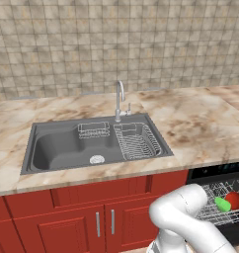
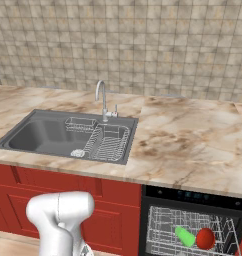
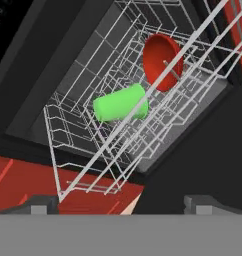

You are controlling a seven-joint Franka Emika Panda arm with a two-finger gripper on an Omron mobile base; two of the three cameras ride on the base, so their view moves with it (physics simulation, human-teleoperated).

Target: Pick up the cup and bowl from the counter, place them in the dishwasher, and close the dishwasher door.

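Pincer point(image 3: 121, 202), seen in the hand view with both dark tips spread wide and nothing between them, poised apart from the white wire rack point(image 3: 93, 135) of the dishwasher point(image 2: 193, 225). Within that rack the cup point(image 3: 120, 103) lies on its side, and the bowl point(image 3: 162, 62) stands on edge just beside it. Both base views show the rack pulled out of the dishwasher below the counter point(image 1: 200, 128), with the cup point(image 2: 185, 236) left of the bowl point(image 2: 205, 238). Left of the dishwasher, red cabinets point(image 1: 82, 217) stand under the grey sink point(image 1: 62, 146) and faucet point(image 1: 119, 99).
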